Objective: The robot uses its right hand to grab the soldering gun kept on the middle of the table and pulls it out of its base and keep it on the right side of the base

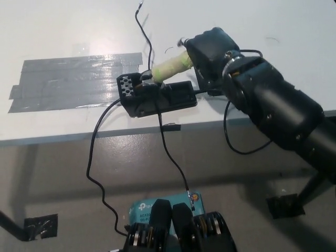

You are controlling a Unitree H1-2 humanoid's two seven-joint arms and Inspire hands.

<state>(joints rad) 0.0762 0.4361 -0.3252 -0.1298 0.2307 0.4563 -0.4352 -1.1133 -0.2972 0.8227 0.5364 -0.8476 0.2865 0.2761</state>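
In the head view, the pale-green-handled soldering gun [170, 66] sits in its black plastic base [157, 95] near the white desk's [63, 31] front edge. The black right hand [210, 50] wraps the handle's upper end. Rigid and light, the gun probably drags its flexible cord [143, 31].
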